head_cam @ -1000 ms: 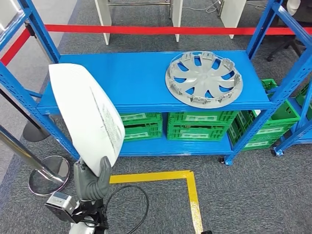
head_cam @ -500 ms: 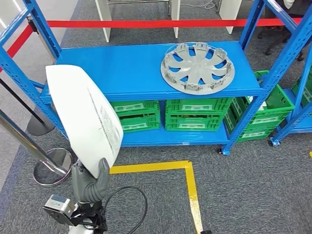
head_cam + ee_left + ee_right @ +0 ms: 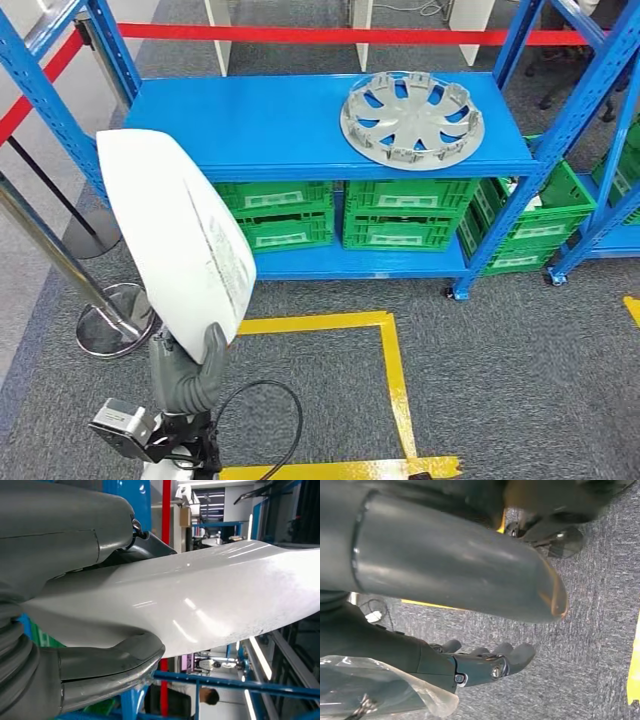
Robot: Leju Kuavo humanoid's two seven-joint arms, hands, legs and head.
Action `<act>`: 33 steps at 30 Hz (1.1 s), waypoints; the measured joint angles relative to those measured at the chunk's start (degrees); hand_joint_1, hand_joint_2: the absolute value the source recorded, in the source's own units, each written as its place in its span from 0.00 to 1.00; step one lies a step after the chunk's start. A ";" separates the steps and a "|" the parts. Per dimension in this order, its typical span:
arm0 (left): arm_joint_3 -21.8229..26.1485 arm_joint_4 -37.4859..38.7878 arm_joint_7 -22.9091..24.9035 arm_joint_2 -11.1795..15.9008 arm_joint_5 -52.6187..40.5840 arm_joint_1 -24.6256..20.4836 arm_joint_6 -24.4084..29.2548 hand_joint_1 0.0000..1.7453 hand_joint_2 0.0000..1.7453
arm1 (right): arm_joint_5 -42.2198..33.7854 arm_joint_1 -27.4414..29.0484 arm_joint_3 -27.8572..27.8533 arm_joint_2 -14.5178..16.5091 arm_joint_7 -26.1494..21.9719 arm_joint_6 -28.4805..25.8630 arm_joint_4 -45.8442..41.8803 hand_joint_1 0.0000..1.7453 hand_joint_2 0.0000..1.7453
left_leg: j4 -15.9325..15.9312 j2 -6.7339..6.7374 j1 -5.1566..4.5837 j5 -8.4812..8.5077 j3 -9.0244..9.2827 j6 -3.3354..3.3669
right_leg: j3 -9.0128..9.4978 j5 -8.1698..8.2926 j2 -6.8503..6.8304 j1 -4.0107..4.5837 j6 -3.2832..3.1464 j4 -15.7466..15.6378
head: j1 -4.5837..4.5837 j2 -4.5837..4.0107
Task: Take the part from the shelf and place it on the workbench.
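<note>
Head view: the left hand (image 3: 185,375) holds the part (image 3: 177,240), a glossy white, smoothly curved panel, broad and rounded at its upper end and narrowing toward the grip, with a strip of faint grey print on its face. It is raised upright in front of the blue shelf (image 3: 287,125), clear of it. Left wrist view: thumb and fingers (image 3: 113,657) clamp the panel's lower end from both sides. Right wrist view: the right hand (image 3: 490,662) hangs over grey carpet, fingers extended and apart, holding nothing. A grey wheel cover (image 3: 411,118) lies flat on the shelf's top board.
</note>
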 joint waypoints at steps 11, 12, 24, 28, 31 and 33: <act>0.04 -0.02 -0.07 0.03 -0.25 -0.22 -0.13 1.00 1.00 | 2.02 0.12 -0.22 -0.05 0.19 1.63 -0.07 0.00 0.00 | 19.11 -0.65 0.30 -5.75 -12.11 -3.78 | 10.94 0.22 -2.48 -0.16 -2.64 -7.48 | -0.43 0.00; 0.04 -0.02 -0.06 0.04 -0.25 -0.22 -0.13 1.00 1.00 | 2.03 0.14 -0.22 -0.07 0.19 1.66 -0.07 0.00 0.00 | 19.30 -0.57 0.33 -5.07 -11.59 -3.71 | 10.86 0.27 -3.02 -0.08 -2.62 -7.37 | -0.42 0.00; 0.02 -0.56 -0.13 -0.15 0.50 -0.28 -1.03 1.00 1.00 | 3.03 -0.12 -0.23 0.15 0.70 2.59 -0.15 0.00 0.00 | 1.08 -0.05 -0.23 1.98 -3.44 0.36 | 5.74 -5.09 -1.03 0.20 -0.52 2.04 | -0.17 0.00; 0.02 -0.57 -0.11 -0.14 0.36 -0.27 -1.11 1.00 1.00 | 3.26 0.21 -0.23 -0.03 0.88 3.04 -0.15 0.00 0.00 | 1.74 -2.97 -0.04 1.97 -3.69 0.19 | 2.31 -3.97 0.30 -0.20 0.16 7.44 | -0.09 0.00; -0.10 -0.58 -0.10 -0.13 -0.36 -0.35 -0.85 1.00 1.00 | 4.06 0.20 -0.23 -0.05 0.97 3.67 -0.11 0.00 0.00 | 3.33 -5.23 0.14 1.44 -4.39 -0.76 | 6.41 1.13 3.76 -0.96 0.64 -2.60 | 0.02 0.00; -0.20 -0.60 -0.10 -0.09 -0.74 -0.43 -0.43 1.00 1.00 | 4.65 0.16 -0.22 -0.09 1.16 4.09 -0.08 0.00 0.00 | 4.26 -6.48 0.18 1.51 -5.47 -1.49 | 7.41 0.81 5.41 -1.10 0.26 -4.54 | -0.02 0.00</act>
